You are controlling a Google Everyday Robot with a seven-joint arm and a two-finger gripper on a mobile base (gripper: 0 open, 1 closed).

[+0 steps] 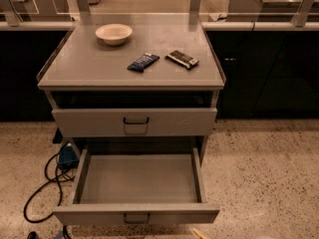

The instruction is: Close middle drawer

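Middle drawer is pulled far out below the bench, its inside bare, front panel low in the frame. Its small dark handle is fully in view above the bottom edge. Upper drawer sits nearly flush, with a dark gap above it. Anything under the open drawer is hidden. Bench top carries a bowl, a blue packet and a dark packet, all apart; labels unreadable. A black cable loops on the floor at left. A pale sliver at the bottom edge is cut off, can't identify. Pincer is out of view, so can't tell if it is released or clenched.
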